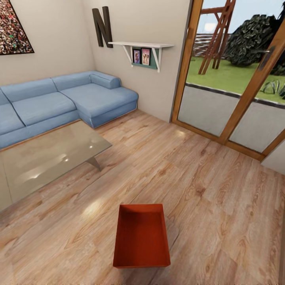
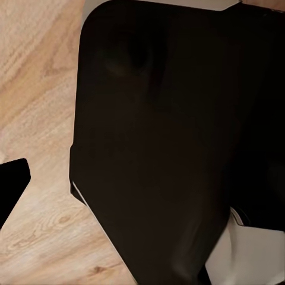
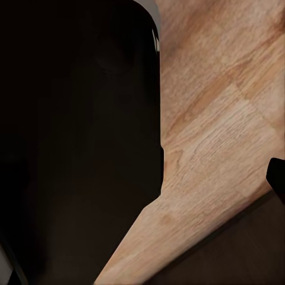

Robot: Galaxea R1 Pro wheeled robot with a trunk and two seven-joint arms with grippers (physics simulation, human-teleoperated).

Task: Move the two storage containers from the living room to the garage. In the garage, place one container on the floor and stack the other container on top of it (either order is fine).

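Light wood-plank floor (image 1: 221, 206) is spread across the living room, with wood-framed glass doors (image 1: 237, 83) seen on the right wall and a garden beyond. A blue corner sofa (image 1: 63, 101) is tucked into the far left corner, and a glass coffee table (image 1: 47, 156) is parked just in front of it. One orange-red storage container (image 1: 141, 236) is sat open-top on the planks, near the bottom middle, well apart from the table. Gripper state can't be told tbh: both wrist views are blocked by dark bodywork.
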